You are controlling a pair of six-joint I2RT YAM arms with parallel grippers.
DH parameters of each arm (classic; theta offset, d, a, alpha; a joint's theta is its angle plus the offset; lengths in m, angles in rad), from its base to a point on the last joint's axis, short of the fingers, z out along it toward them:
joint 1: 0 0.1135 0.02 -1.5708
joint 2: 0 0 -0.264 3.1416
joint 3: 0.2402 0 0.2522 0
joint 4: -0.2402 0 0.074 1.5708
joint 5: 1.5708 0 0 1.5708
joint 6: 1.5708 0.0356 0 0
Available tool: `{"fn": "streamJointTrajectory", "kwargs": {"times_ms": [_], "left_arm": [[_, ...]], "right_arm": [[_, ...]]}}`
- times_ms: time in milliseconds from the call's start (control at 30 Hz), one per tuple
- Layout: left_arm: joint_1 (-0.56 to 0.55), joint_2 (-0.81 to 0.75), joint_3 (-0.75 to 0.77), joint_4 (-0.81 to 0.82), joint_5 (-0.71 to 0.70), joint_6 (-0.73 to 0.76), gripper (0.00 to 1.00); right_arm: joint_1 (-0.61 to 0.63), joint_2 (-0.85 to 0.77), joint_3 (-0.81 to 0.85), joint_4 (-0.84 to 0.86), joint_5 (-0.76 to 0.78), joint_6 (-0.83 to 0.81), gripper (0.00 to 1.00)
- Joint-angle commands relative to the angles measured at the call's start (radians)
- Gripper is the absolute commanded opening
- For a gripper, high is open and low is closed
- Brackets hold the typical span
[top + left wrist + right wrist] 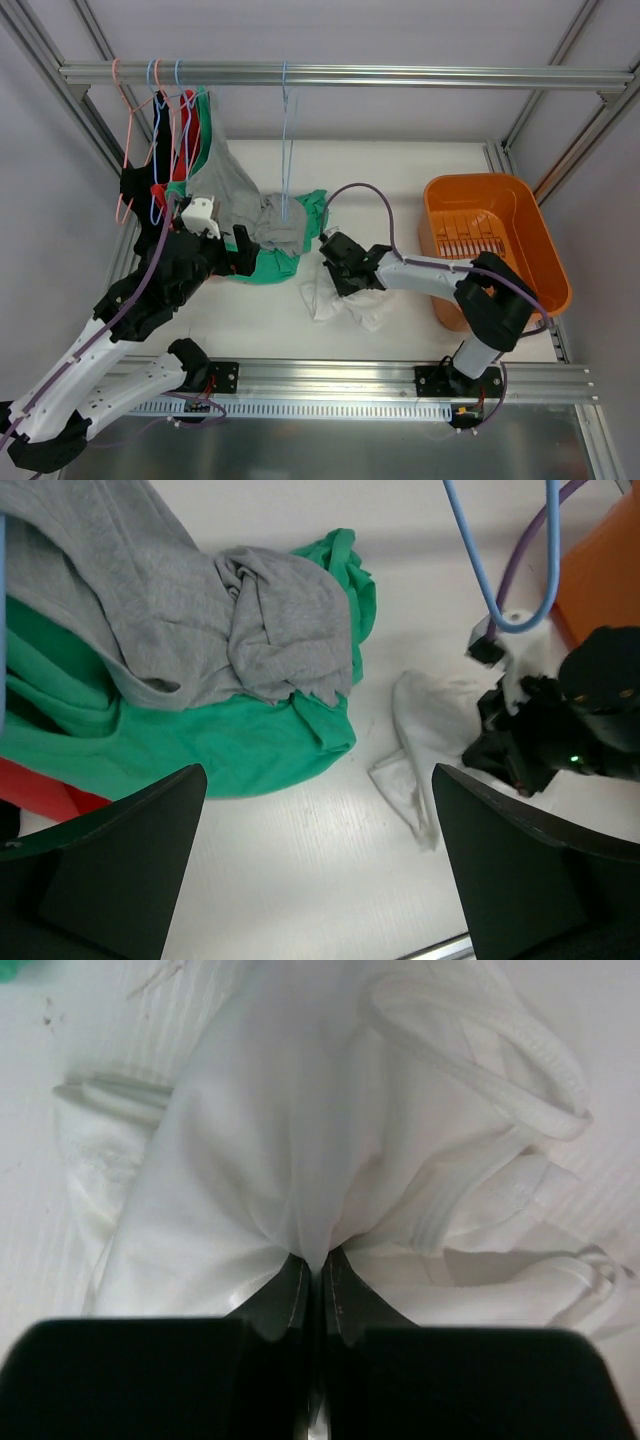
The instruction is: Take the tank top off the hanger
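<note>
- Near the middle of the white desk (260, 325), a white tank top (350, 300) lies crumpled in a loose heap, with its ribbed straps bunched toward one side.
- Right hand (315, 1260): its two dark fingers are closed to a narrow pinch on a fold of the tank top, and the fabric is drawn into a small peak between the tips.
- Left hand (315, 880): its fingers are spread wide and hold nothing. It hovers above the desk, near a pile of clothes and well apart from the tank top.
- That pile sits just left of the tank top. A grey garment (250, 610) is draped over a green garment (200, 750), with a bit of red cloth at the edge.
- A thin blue hanger (286, 150) hangs by its hook from the metal rail (400, 74) across the back, above the desk and apart from the tank top.
- At the left end of the rail, several pink and blue hangers (150, 110) are crowded together, and red and green clothing hangs from them.
- An orange basket (475, 181) stands on the right side of the desk, beside the right arm.
</note>
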Motion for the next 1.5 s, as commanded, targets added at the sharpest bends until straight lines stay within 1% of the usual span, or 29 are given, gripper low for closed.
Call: {"fn": "streamJointTrajectory", "kwargs": {"times_ms": [0,33,67,200,233,333,367,400,433,533,567,633,700,733,767,800,833,867,900,933,967,1100,1133,1167,1233,1267,1333,1367,1467], "left_arm": [[-0.007,-0.057,-0.004,-0.054,0.023,0.01,0.99],[-0.007,-0.085,-0.01,-0.054,0.0,0.007,0.99],[-0.007,-0.099,-0.015,-0.054,-0.022,0.0,0.99],[-0.006,-0.151,-0.044,-0.053,-0.106,0.0,0.99],[-0.006,-0.16,-0.045,-0.053,-0.111,0.003,0.99],[-0.006,-0.172,-0.053,-0.054,-0.1,0.011,0.99],[-0.006,-0.175,-0.053,-0.054,-0.1,0.01,0.99],[-0.006,-0.175,-0.051,-0.053,-0.099,0.008,0.99],[-0.006,-0.181,-0.05,-0.054,-0.1,0.007,0.99],[-0.006,-0.194,-0.03,-0.054,-0.097,0.0,0.99],[-0.006,-0.195,-0.018,-0.056,-0.087,0.005,0.99],[-0.006,-0.185,0.034,-0.057,-0.074,0.013,0.99],[-0.006,-0.166,0.112,-0.066,-0.079,0.007,0.99],[-0.006,-0.128,0.145,-0.076,-0.08,0.008,0.99],[-0.006,-0.104,0.216,-0.085,-0.076,0.01,0.99],[-0.006,-0.079,0.253,-0.094,-0.076,0.014,0.99],[-0.006,-0.02,0.287,-0.115,-0.083,0.017,0.99],[-0.006,0.014,0.363,-0.132,-0.097,0.023,0.99],[-0.006,0.091,0.407,-0.152,-0.132,0.025,0.99],[-0.006,0.126,0.447,-0.192,-0.143,0.028,0.99],[-0.006,0.162,0.515,-0.204,-0.151,0.039,0.99],[0.005,0.294,0.669,-0.237,-0.175,0.068,0.99],[0.025,0.344,0.7,-0.244,-0.191,0.079,0.99],[0.04,0.372,0.77,-0.269,-0.194,0.101,0.99],[0.076,0.447,0.846,-0.3,-0.185,0.128,0.99],[0.115,0.473,0.911,-0.318,-0.182,0.163,0.99],[0.158,0.54,0.968,-0.338,-0.183,0.184,0.99],[0.218,0.562,1.011,-0.346,-0.141,0.2,0.99],[0.299,0.622,1.065,-0.366,-0.036,0.22,0.98]], "right_arm": [[-0.002,-0.222,0.022,-0.032,0.049,-0.034,0.0],[-0.008,-0.257,0.045,-0.069,0.069,-0.049,0.0],[-0.029,-0.29,0.073,-0.156,0.113,-0.06,0.0],[-0.115,-0.432,0.18,-0.311,0.163,-0.108,0.0],[-0.161,-0.484,0.221,-0.338,0.172,-0.12,0.0],[-0.248,-0.546,0.284,-0.433,0.209,-0.167,0.0],[-0.322,-0.578,0.326,-0.468,0.195,-0.19,0.0],[-0.357,-0.591,0.346,-0.483,0.186,-0.201,0.0],[-0.434,-0.603,0.367,-0.496,0.18,-0.212,0.0],[-0.558,-0.612,0.435,-0.549,0.155,-0.249,0.0],[-0.644,-0.608,0.441,-0.563,0.134,-0.255,0.0],[-0.75,-0.589,0.42,-0.563,0.126,-0.25,0.0],[-0.795,-0.55,0.389,-0.562,0.15,-0.23,0.0],[-0.827,-0.536,0.38,-0.562,0.152,-0.226,0.02],[-0.839,-0.522,0.374,-0.559,0.155,-0.22,0.09],[-0.848,-0.493,0.371,-0.557,0.156,-0.22,0.23],[-0.861,-0.476,0.377,-0.557,0.164,-0.22,0.46],[-0.862,-0.465,0.384,-0.568,0.19,-0.217,0.74],[-0.859,-0.457,0.393,-0.574,0.193,-0.214,0.77],[-0.862,-0.463,0.404,-0.574,0.16,-0.207,0.78],[-0.861,-0.469,0.41,-0.574,0.138,-0.204,0.78],[-0.861,-0.522,0.427,-0.574,0.054,-0.194,0.83],[-0.859,-0.535,0.426,-0.574,0.032,-0.192,0.83],[-0.859,-0.572,0.415,-0.569,-0.03,-0.187,0.83],[-0.861,-0.607,0.397,-0.56,-0.109,-0.186,0.84],[-0.861,-0.639,0.388,-0.548,-0.182,-0.186,0.84],[-0.858,-0.672,0.358,-0.536,-0.256,-0.181,0.84],[-0.856,-0.684,0.348,-0.52,-0.296,-0.18,0.84],[-0.855,-0.723,0.32,-0.513,-0.339,-0.178,0.84]]}}
